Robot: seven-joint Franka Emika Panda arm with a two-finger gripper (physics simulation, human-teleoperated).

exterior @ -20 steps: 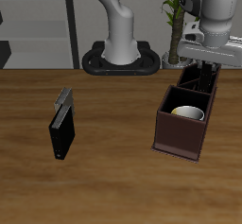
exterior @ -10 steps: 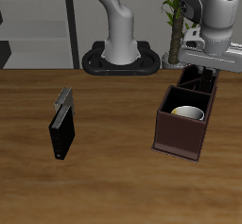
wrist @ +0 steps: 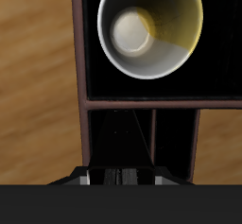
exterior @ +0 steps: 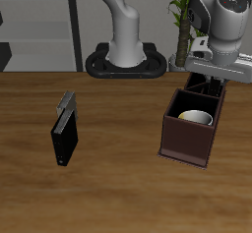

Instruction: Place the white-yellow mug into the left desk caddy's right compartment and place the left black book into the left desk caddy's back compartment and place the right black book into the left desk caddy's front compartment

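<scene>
The left desk caddy [exterior: 187, 145] is a dark maroon box near the table's side edge. The white-yellow mug [exterior: 195, 118] sits inside its right compartment, the wide square section; the wrist view looks straight down into the mug [wrist: 151, 29] and past the caddy's dividing wall [wrist: 142, 103] to the two narrow slots. My gripper [exterior: 210, 78] reaches into those slots at the caddy's far end and holds the left black book. The left black book is in a slot. The right black book [exterior: 65, 134] stands on the table, far from the caddy.
The robot's base [exterior: 126, 62] stands at the back middle. A potted plant [exterior: 182, 26] stands behind the caddy, close to my arm. Shelving [exterior: 34, 30] lines the back wall.
My gripper has sunk a little further into the caddy's narrow slots and the hand has tilted. The mug, caddy and the book on the table have not moved.
</scene>
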